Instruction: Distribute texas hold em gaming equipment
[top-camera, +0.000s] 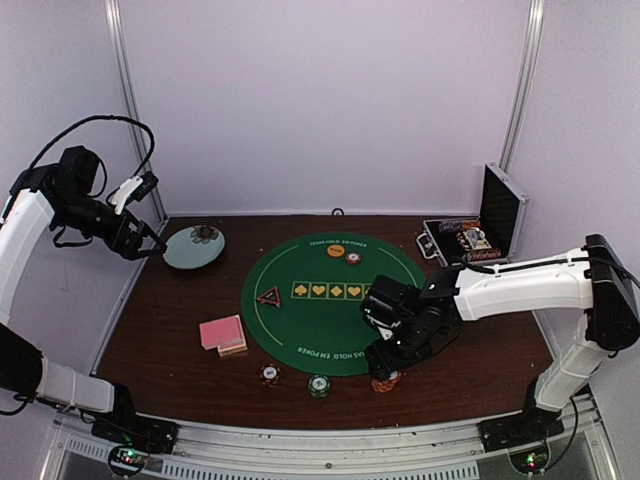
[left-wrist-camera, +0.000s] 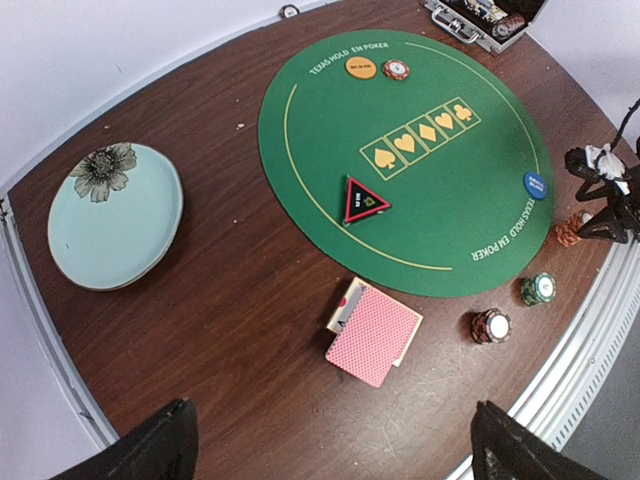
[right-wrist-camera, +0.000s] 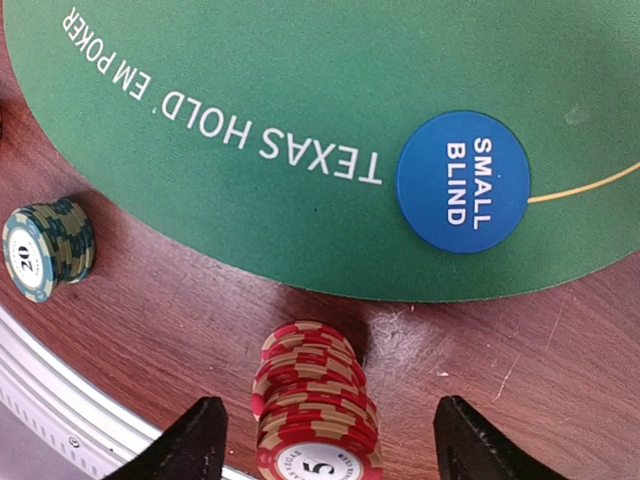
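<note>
Right gripper spread, straddling the red chip stack without touching it. Stack sits by the worktop's near edge, right of centre. Left gripper spread, empty, above far-left corner.

I see a pale blue plate with a dark flower print at the far left of the brown wooden table, a round green felt mat at its middle, and an aluminium case standing open at the far right
</note>
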